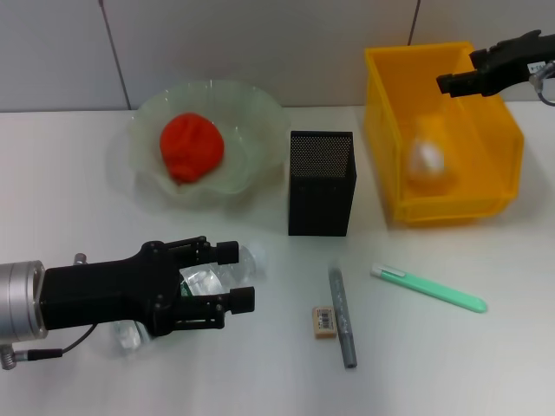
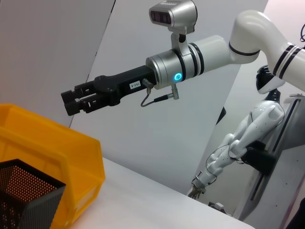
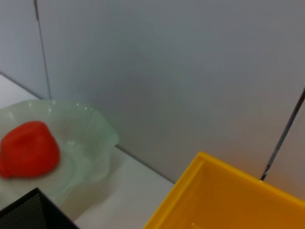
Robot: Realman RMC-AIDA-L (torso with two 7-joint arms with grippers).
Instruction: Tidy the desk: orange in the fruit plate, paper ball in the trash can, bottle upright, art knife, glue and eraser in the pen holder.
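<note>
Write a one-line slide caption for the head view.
Left claw above the lying bottle; right claw above the trash can; orange in the fruit plate.

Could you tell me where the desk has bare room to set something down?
Free: the near-right corner, in front of the green knife, and the far-left area beside the fruit plate. Crowded: the near middle, where the left hand is above the bottle beside the eraser and grey stick.
</note>
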